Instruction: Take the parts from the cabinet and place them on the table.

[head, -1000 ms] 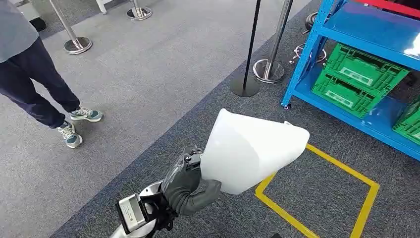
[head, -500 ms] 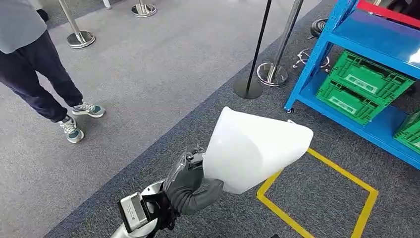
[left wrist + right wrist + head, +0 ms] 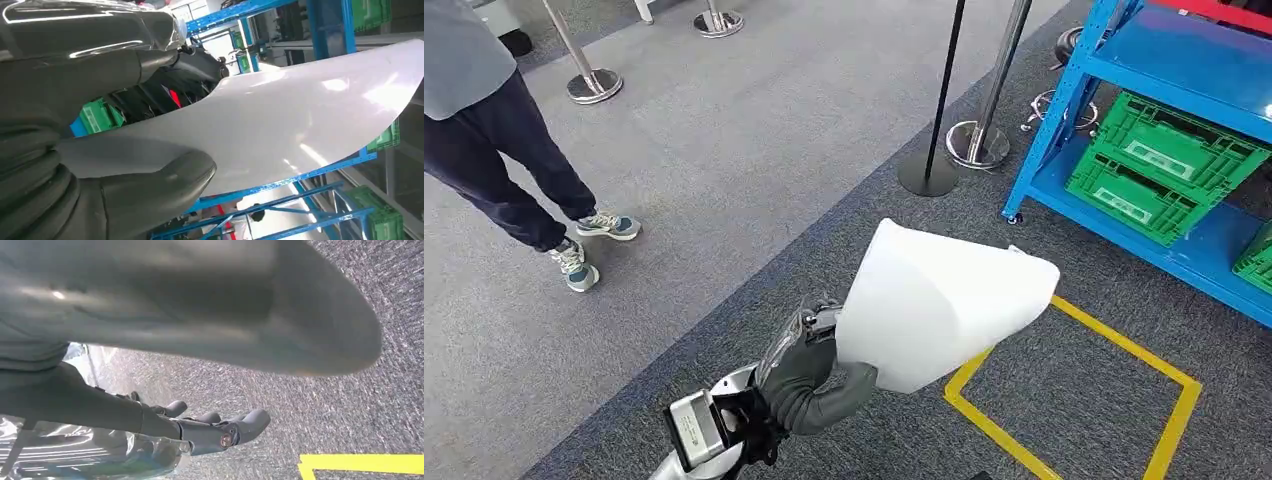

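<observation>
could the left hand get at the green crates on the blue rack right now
Probably not: the left hand already holds the white part, and the green crates on the blue rack lie beyond it across open carpet.

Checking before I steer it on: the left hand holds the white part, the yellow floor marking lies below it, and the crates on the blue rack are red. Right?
Not quite. The crates on the blue rack are green, not red, as the head view shows. The rest stands: the left hand holds the white part, with the yellow floor marking below it.
</observation>
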